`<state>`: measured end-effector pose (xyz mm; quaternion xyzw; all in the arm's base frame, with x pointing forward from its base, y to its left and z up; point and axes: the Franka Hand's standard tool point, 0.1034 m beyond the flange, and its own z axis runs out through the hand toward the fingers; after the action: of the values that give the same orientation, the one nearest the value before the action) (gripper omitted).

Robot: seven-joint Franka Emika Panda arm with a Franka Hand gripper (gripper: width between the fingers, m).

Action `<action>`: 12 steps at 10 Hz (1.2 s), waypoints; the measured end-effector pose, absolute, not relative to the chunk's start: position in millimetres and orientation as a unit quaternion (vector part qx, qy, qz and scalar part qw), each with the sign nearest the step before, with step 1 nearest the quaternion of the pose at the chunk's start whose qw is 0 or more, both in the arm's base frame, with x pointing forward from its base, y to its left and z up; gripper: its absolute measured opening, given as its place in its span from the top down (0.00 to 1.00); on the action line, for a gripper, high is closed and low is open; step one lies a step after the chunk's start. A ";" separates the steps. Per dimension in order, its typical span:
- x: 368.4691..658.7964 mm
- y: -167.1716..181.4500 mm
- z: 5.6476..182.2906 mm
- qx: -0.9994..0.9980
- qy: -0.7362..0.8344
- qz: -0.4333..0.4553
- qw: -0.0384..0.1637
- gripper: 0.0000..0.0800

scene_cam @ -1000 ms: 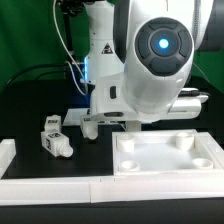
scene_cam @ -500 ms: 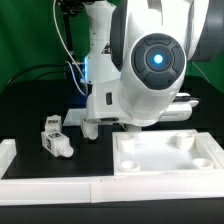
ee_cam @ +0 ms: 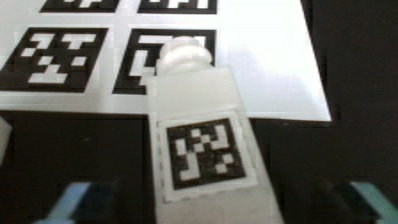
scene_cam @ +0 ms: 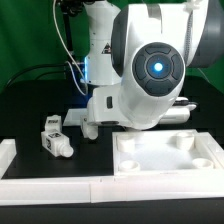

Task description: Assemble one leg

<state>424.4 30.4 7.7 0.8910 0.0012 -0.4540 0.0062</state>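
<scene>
In the exterior view, the arm is filling the picture and hiding its claw. Two legs are lying on the black table at the exterior view's left. A white tray is sitting at its right.

In the wrist view, a leg is lying with its tip over the marker board, between the claw's spread fingers, untouched.

We note black bench under everything. Wide white tray on exterior view's right, lying flat, round sockets sunk in top face. Low white wall edges bench front, turns back along exterior view's left. Green backdrop behind, dark cable hanging before it. Wrist view: marker board flat on bench; we make out parts of four tags.
</scene>
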 end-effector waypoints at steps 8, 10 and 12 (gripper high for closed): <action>490.5 48.6 94.6 0.904 0.010 -0.427 -0.004 0.64; 504.0 48.4 87.4 0.929 0.011 -0.370 -0.005 0.64; 507.0 48.3 91.1 0.955 0.010 -0.295 -0.008 0.64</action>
<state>507.0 48.3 91.1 0.9553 0.0103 -0.2954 -0.0084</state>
